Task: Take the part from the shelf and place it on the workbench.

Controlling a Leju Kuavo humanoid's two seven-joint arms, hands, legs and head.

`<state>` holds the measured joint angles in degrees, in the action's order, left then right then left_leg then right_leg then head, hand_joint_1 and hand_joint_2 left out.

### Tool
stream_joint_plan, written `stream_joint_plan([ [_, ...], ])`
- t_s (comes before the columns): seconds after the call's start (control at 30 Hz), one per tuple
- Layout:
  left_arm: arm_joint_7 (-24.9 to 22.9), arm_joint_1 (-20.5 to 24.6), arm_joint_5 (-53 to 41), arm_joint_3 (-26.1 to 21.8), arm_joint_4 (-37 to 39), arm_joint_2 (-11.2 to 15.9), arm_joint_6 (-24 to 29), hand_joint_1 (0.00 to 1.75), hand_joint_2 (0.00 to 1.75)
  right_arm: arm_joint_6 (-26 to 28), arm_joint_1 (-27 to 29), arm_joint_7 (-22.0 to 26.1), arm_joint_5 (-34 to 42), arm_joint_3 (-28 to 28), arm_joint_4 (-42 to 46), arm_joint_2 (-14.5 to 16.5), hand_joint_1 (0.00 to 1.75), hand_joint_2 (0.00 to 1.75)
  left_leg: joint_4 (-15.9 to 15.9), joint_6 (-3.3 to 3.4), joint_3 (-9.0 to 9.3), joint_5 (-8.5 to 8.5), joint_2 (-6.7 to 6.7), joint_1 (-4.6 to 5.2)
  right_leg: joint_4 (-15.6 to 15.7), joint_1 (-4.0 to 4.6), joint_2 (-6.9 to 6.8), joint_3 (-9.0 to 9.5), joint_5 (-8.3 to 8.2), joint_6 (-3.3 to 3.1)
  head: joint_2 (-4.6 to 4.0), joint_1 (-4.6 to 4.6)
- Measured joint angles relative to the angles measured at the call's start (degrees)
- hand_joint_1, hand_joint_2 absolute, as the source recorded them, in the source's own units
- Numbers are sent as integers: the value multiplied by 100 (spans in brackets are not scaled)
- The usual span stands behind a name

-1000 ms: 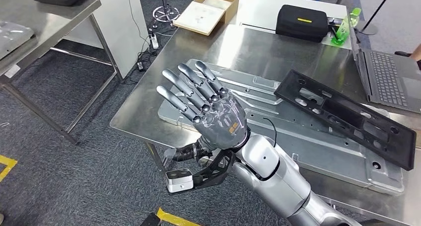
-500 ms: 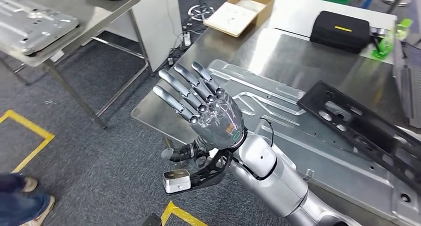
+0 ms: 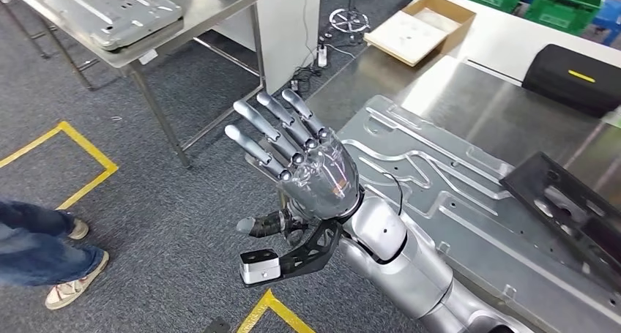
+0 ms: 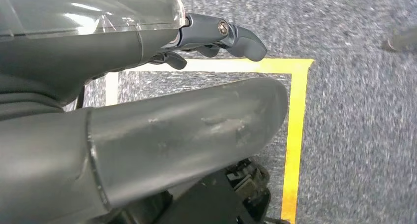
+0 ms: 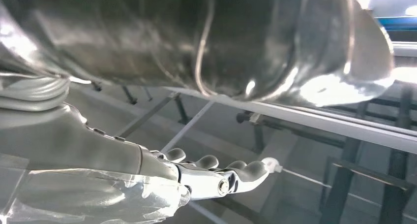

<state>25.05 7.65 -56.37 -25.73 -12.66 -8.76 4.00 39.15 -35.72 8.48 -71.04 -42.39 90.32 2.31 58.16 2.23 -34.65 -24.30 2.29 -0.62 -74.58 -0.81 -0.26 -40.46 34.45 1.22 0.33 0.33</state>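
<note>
- Above the grey carpet, beside the near edge of the steel table (image 3: 469,106), the right hand (image 3: 311,173) is raised with its back to the head camera; its fingers (image 3: 267,128) are straight, fanned apart, and hold nothing.
- Seen from the right wrist, those fingers (image 5: 216,177) stretch out free, with bars of a metal frame behind them.
- The left hand (image 4: 147,115) hangs over the carpet and a yellow floor line (image 4: 295,130). Its thumb and dark fingers lie loosely apart with nothing between them, so I judge it empty too.
- One pressed metal panel (image 3: 454,194) lies flat on the near table, a black frame part (image 3: 571,216) resting on its far end.
- A second metal panel (image 3: 110,4), much like the first, lies on the steel rack (image 3: 198,18) at the upper left, well apart from both hands. This I take to be the shelf and the part to fetch, though the pictures do not settle it.
- A person's legs and shoes (image 3: 44,252) stand on the carpet at the left, near the yellow line.
- Step in hand, as I judge: neither hand carries anything, so the robot is between table and shelf, with a pickup ahead.
- Next move calls for facing the rack squarely, closing the distance while keeping clear of the person, then bringing the spread hand low to the panel's edge; so wide and flat a piece probably needs both hands.
</note>
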Motion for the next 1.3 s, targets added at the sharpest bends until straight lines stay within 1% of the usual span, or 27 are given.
stream_joint_plan([
  [0.03,0,-5,0,0,0,2,0,0,0,0,5,0,0,-1,-3,-1,0,0,9,-1,0,-2,82,3,36,2,16,-9,-108,-12,0,0],
  [0.07,0,-9,0,0,0,4,0,0,0,0,6,0,0,-1,-3,-1,0,0,19,-4,2,-5,167,4,277,2,49,84,-302,-31,0,0],
  [0.13,1,-8,4,0,0,4,0,0,0,1,2,0,4,-2,-3,-1,0,0,39,-24,-4,-13,322,7,1052,-5,281,418,-693,-85,0,-1],
  [0.2,9,-8,27,-3,0,8,3,0,0,9,-8,1,19,-3,-2,-2,0,0,50,-79,-35,-12,446,-8,1489,-5,472,603,-816,-110,0,1],
  [0.23,18,-14,41,-7,0,11,6,0,0,16,-12,2,28,-3,-2,-3,0,0,44,-120,-52,-4,503,-21,1523,3,477,619,-799,-113,0,2],
  [0.27,29,-22,55,-11,0,23,9,0,0,24,-17,4,38,-3,-1,-3,0,0,31,-162,-69,6,558,-30,1545,-1,411,632,-812,-124,0,4],
  [0.3,40,-30,62,-16,0,35,11,0,0,31,-20,8,46,-3,0,-1,0,0,40,-195,-80,2,520,-28,1575,-10,344,656,-823,-146,0,1],
  [0.37,65,-21,70,-22,0,58,10,0,0,51,-30,16,63,-3,7,8,0,0,269,-246,-188,-145,226,1,1647,-41,186,716,-844,-211,0,-17],
  [0.4,75,-2,72,-23,0,63,7,0,0,61,-32,20,68,-3,10,11,0,0,557,-262,-317,-304,34,0,1665,-36,97,735,-843,-235,0,-27],
  [0.43,84,20,74,-24,0,66,4,0,0,70,-30,23,72,-3,13,13,0,0,925,-283,-499,-487,-86,-5,1670,-29,9,744,-834,-254,0,-35],
  [0.47,88,38,75,-25,0,68,2,0,0,75,-27,26,72,-3,14,13,0,0,1286,-302,-680,-632,-138,-18,1668,-24,-82,747,-825,-261,0,-35],
  [0.5,91,43,75,-26,0,70,0,0,0,76,-24,29,70,-3,14,12,0,0,1521,-321,-800,-689,-164,-32,1664,-22,-168,750,-814,-262,0,-35],
  [0.53,92,41,74,-27,0,74,-1,0,0,77,-22,33,63,-3,14,12,0,0,1556,-336,-819,-639,-184,-45,1657,-21,-245,753,-801,-255,0,-35],
  [0.57,92,39,72,-28,0,81,-1,0,0,78,-23,36,48,-3,14,12,0,0,1363,-345,-719,-489,-219,-55,1646,-23,-318,761,-783,-243,0,-35],
  [0.63,92,54,70,-28,0,98,-1,0,0,79,-30,40,0,-3,16,13,0,0,622,-340,-325,-137,-432,-46,1608,-16,-451,783,-731,-202,0,-35],
  [0.7,97,96,67,-28,0,109,-4,0,0,79,-39,41,-32,-2,23,13,0,0,132,-280,-78,-3,-602,-5,1576,23,-563,802,-683,-148,0,-33],
  [0.73,101,111,64,-28,0,111,-8,0,0,79,-41,41,-38,-2,26,12,0,0,78,-245,-61,-25,-602,16,1577,47,-619,815,-670,-125,0,-32],
  [0.8,105,114,60,-30,0,119,-13,0,0,79,-42,49,-44,-1,29,13,0,0,50,-171,-66,-12,-468,4,1580,55,-698,846,-639,-77,0,-32],
  [0.87,111,108,60,-33,0,130,1,0,0,83,-34,86,-42,2,34,21,0,0,18,-103,-51,9,-348,-24,1396,23,-487,791,-481,-26,0,-31],
  [0.93,107,107,69,-41,0,140,23,0,0,88,4,141,-16,21,38,29,0,0,7,-53,-48,20,-227,-32,763,2,-140,497,-139,-3,0,-28],
  [1.0,81,82,88,-63,0,163,48,0,0,90,80,197,9,50,33,29,0,0,11,-34,-49,20,-78,-27,71,4,-8,130,102,-5,0,-28],
  [1.03,66,53,96,-79,0,181,57,0,0,90,117,220,13,61,29,29,0,0,14,-33,-48,19,2,-26,-33,5,9,48,63,-13,0,-28],
  [1.07,58,18,102,-94,0,201,65,0,0,90,142,239,13,70,27,30,0,0,20,-35,-43,17,86,-25,84,4,25,71,-89,-27,0,-28],
  [1.1,55,-13,107,-106,0,219,69,0,0,90,156,251,13,80,27,30,0,0,28,-40,-38,14,169,-25,405,3,75,193,-323,-49,0,-28],
  [1.17,52,-54,114,-120,1,240,65,0,0,90,167,259,8,109,26,32,0,0,53,-68,-60,8,321,-27,1160,-19,381,498,-687,-97,0,-29],
  [1.23,52,-68,122,-133,1,251,43,0,0,89,180,260,-14,136,17,36,0,0,62,-138,-113,22,455,-49,1495,-21,590,622,-770,-113,0,-28],
  [1.3,58,-101,139,-154,1,265,13,0,0,88,182,260,-33,146,-1,59,0,0,45,-226,-144,46,562,-77,1538,-12,481,646,-781,-129,0,-26],
])
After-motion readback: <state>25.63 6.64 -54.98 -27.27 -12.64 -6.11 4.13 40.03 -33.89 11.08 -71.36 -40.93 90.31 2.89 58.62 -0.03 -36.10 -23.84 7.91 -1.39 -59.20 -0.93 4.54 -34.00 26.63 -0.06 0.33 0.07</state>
